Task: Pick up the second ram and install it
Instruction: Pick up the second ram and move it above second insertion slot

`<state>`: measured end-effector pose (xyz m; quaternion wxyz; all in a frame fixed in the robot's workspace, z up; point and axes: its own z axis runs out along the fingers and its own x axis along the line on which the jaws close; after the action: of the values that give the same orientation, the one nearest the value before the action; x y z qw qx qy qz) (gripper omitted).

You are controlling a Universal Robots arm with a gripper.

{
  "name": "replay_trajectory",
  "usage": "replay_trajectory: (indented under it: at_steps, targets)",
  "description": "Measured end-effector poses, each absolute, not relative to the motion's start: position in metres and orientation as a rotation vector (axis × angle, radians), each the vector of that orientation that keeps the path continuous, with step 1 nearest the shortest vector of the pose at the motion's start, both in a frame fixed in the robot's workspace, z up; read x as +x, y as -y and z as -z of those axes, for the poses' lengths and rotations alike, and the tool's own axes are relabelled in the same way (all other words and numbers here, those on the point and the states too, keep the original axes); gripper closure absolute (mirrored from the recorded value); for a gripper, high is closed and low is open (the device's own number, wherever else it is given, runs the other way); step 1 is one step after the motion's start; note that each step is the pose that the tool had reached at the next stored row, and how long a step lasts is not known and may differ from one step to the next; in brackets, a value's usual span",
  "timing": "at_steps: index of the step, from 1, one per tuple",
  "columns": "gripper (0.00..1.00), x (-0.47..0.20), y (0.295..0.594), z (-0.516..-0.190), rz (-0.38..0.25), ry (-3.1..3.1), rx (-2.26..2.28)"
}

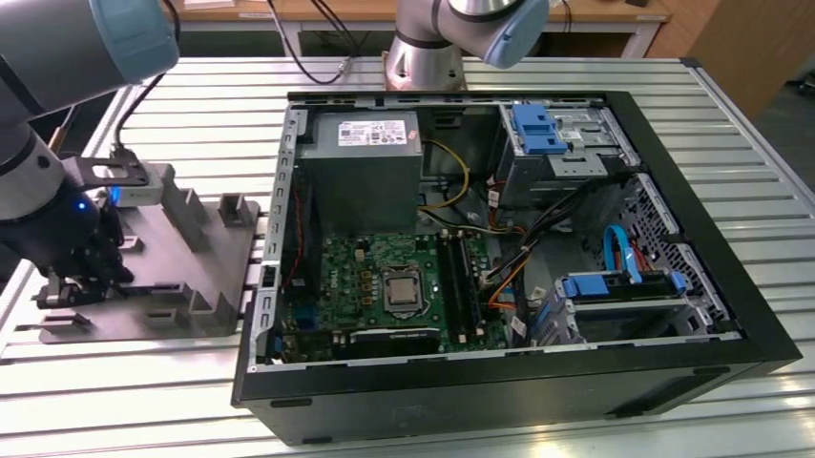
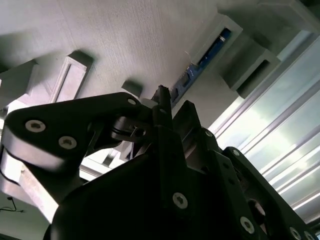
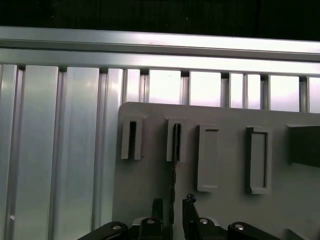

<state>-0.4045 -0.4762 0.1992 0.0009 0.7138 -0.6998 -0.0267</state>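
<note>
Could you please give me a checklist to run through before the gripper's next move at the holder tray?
1. Gripper over the holder tray: ok.
2. Second ram standing on edge in its tray slot: ok.
3. Ram lined up between the fingers: ok.
4. Jaws shut on the ram: not ok, gaps show on both sides.
5. Free memory slot on the green board: cannot tell.

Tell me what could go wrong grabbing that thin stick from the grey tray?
The second ram stands on its thin edge inside the open gripper, with gaps either side; an off-centre squeeze might tilt it or let it slip. One end sits in a slotted post of the holder tray, so a crooked pull could jam it or drag the tray.
</note>
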Motion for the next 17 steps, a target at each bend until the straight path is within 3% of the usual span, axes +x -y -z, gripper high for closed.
replay_trajectory:
  at_steps: [11, 13, 17]
  targets:
    - [0.71, -0.4045, 0.4752, -0.1918, 0.092, 2.200, 2.245]
    - [0.84, -0.4045, 0.4753, -0.1918, 0.092, 2.201, 2.245]
    - [0.86, -0.4045, 0.4753, -0.1918, 0.093, 2.201, 2.246]
